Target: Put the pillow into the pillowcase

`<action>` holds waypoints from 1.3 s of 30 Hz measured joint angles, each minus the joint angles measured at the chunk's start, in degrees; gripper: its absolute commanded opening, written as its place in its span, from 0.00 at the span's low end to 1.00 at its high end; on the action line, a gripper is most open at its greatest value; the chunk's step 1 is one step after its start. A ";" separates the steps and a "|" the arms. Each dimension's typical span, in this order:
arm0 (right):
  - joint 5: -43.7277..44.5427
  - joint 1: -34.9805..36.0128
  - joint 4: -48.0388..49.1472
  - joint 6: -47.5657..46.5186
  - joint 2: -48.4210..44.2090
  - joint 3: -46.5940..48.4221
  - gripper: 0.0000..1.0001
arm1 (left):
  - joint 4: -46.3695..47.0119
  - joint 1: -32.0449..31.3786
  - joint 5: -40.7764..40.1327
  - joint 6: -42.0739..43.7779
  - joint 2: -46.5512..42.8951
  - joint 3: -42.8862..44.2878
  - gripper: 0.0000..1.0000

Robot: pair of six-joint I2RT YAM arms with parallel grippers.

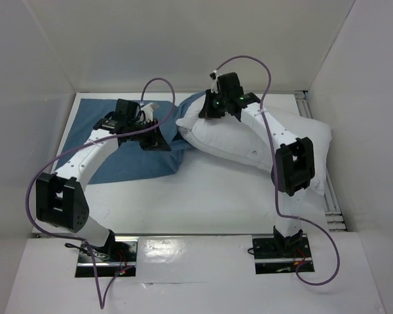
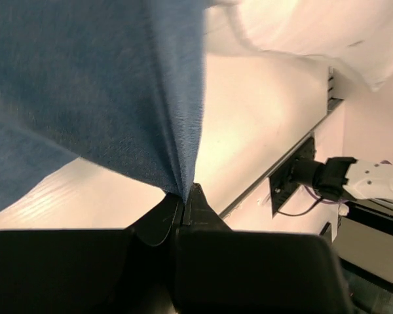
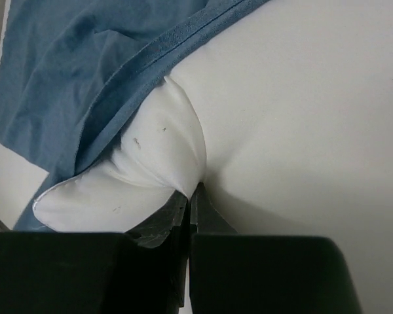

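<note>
The white pillow (image 1: 249,137) lies across the table's right half, its left corner reaching the pillowcase. The dusty-blue pillowcase (image 1: 111,157) lies wrinkled at the left. My left gripper (image 1: 156,139) is shut on the pillowcase's right edge and lifts it; in the left wrist view the blue cloth (image 2: 118,98) hangs from the closed gripper (image 2: 187,193). My right gripper (image 1: 213,104) is shut on a pinch of the pillow's fabric near its left corner. In the right wrist view the pillow (image 3: 301,98) bunches at the gripper (image 3: 191,193), with the pillowcase hem (image 3: 118,72) running beside the corner.
White walls enclose the table on the left, back and right. A metal rail (image 1: 331,196) runs along the right edge. The arm bases (image 1: 281,252) stand at the near edge, with purple cables looping above both arms.
</note>
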 measured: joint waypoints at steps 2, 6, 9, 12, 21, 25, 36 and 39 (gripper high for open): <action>1.53 1.16 0.63 -0.20 0.22 -1.01 0.00 | -0.46 -0.02 1.18 0.39 -0.20 1.70 0.00; 4.81 4.17 3.45 -0.11 0.07 -6.36 0.00 | -1.09 -0.02 3.54 1.14 -0.20 5.03 0.00; 6.64 6.67 5.33 0.31 0.02 -9.20 0.00 | -3.08 0.00 4.72 2.10 -0.20 6.38 0.00; 8.28 8.52 6.99 0.48 -0.52 -10.38 0.00 | -4.68 0.04 6.21 2.56 -0.20 6.47 0.01; 8.55 10.49 8.83 1.57 -1.07 -13.68 0.00 | -10.95 -2.16 4.85 5.57 -0.37 14.75 0.63; 8.55 10.64 9.60 1.57 -1.36 -14.38 0.00 | -11.34 -1.68 -6.25 5.20 -0.68 18.01 0.58; 8.59 10.64 10.03 1.49 -2.75 -15.54 0.00 | -7.58 -1.07 -23.76 1.11 11.04 18.34 0.88; 8.57 10.64 10.03 1.40 -2.78 -15.54 0.00 | -7.48 -1.07 -22.84 1.11 14.62 18.32 0.87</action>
